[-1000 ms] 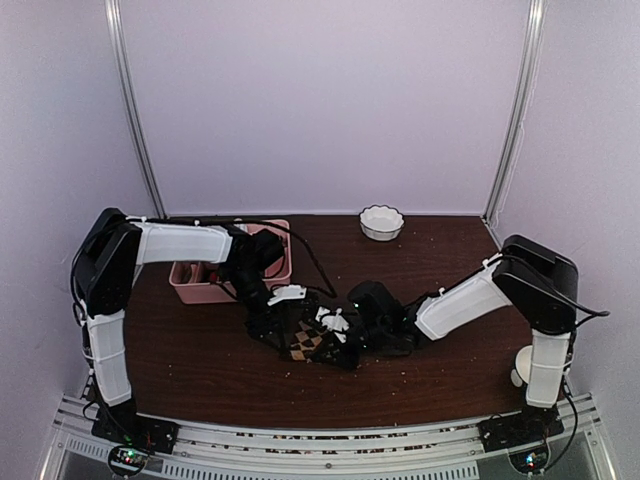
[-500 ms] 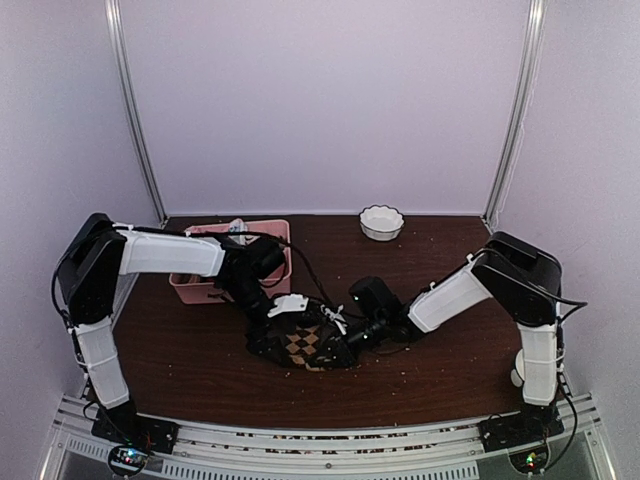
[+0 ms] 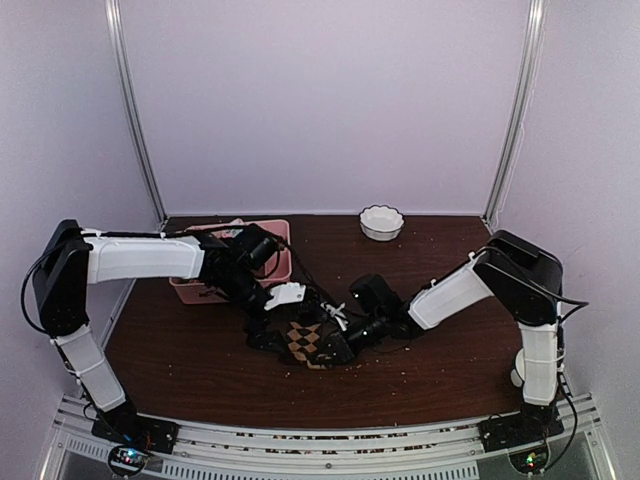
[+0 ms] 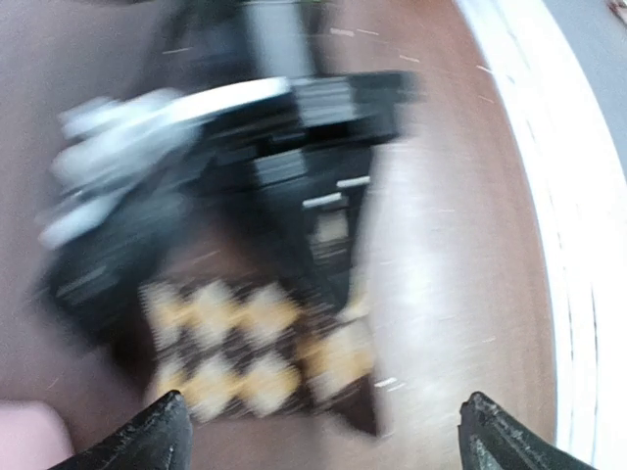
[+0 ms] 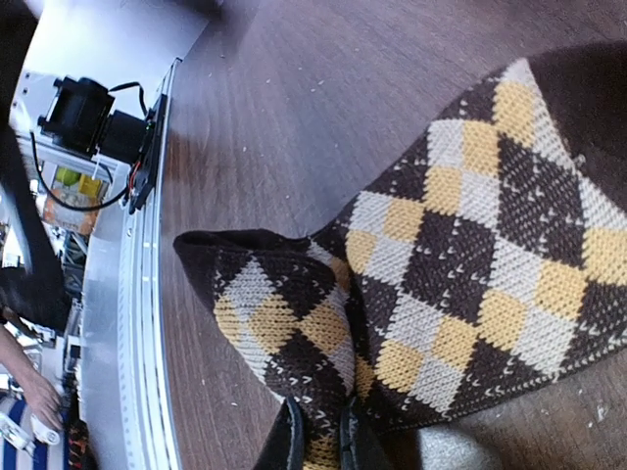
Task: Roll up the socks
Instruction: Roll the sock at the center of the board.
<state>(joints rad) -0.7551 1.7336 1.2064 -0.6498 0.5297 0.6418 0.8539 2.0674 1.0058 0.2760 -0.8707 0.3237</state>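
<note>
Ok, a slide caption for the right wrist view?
Right gripper shut on a fold of the brown argyle sock lying on the dark wooden table.

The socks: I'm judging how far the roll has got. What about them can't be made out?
Plain tan sock: not identifiable; top view, left arm and right arm cover the pile.
Argyle sock: right wrist view, cut off by right and bottom edges.
Left wrist view: all motion-blurred.

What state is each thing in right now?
left gripper, open, holding nothing, facing the argyle sock.
right gripper, shut on the argyle sock's folded edge.
argyle sock, lying on the table, partly folded over.
pink tray, upright at the table's back left.
white bowl, upright, away from both arms.
</note>
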